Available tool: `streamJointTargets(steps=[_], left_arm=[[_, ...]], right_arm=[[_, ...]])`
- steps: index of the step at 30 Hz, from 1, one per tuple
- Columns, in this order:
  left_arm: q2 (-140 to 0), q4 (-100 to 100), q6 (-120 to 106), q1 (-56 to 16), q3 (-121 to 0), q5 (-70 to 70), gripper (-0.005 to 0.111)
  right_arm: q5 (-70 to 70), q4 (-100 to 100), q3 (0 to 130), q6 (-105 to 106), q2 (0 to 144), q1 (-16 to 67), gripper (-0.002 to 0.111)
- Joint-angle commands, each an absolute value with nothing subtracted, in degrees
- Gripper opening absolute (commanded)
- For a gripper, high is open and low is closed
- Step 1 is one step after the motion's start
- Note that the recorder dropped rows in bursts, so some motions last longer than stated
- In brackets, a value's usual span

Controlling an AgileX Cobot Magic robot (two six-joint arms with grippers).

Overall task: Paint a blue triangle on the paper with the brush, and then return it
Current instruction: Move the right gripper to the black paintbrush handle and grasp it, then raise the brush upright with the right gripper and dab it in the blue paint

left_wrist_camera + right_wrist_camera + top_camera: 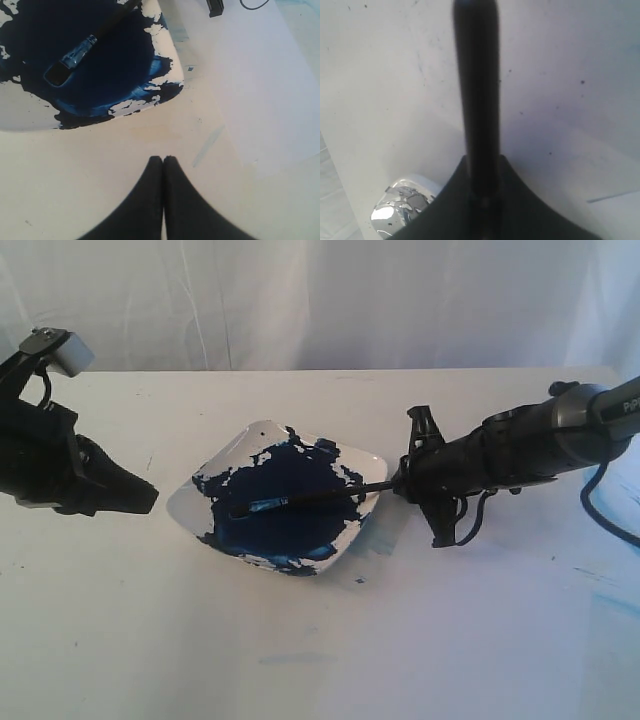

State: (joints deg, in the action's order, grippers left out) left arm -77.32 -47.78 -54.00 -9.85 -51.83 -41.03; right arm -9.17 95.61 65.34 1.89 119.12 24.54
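Brush (pixel 310 498) lies across the paint dish (pixel 228 455), bristle tip sunk in the blue pool, black handle crossing the rim on the right. Right gripper (pixel 398 483) takes the handle's far end; its wrist view shows both fingers pressed against the shaft, read as clamped on it. Left gripper (pixel 163 165) is pinched together, empty, high over the table (pixel 110 640) beside the dish. Paper (pixel 260 85) is faintly streaked with blue. Judgement: pick-up step. Lift slowly and level; gripped this far back, the tip may swing and drip, so drag it along the rim first.
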Motion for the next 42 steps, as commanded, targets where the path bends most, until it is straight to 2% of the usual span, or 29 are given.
streamJointTargets(steps=[1, 10, 18, 22, 33, 42], left_arm=[[-77.3, -48.7, -54.2, -10.1, -52.0, -42.0, 0.0], [-77.3, -48.7, -55.5, -10.1, -52.0, -43.6, 0.0], [-77.3, -48.7, -55.5, -10.1, -52.0, -43.3, 0.0], [-77.3, -49.2, -55.5, -10.1, -52.0, -43.9, 0.0], [-77.3, -49.2, -55.5, -10.1, -52.1, -44.7, 0.0], [-77.3, -49.2, -55.5, -10.1, -52.1, -44.7, 0.0]], right_arm=[[-8.3, 96.2, 65.5, 2.2, 118.9, 24.7, 0.0], [-5.7, 97.2, 65.5, 4.0, 114.7, 24.7, 0.0], [0.5, 96.8, 66.1, 17.9, 107.0, 24.7, 0.0], [-1.9, 94.4, 70.0, 30.4, 105.2, 24.7, 0.0], [-20.7, 92.8, 82.3, 70.6, 104.7, 25.0, 0.0], [-20.7, 92.8, 83.3, 91.9, 107.3, 31.9, 0.0]])
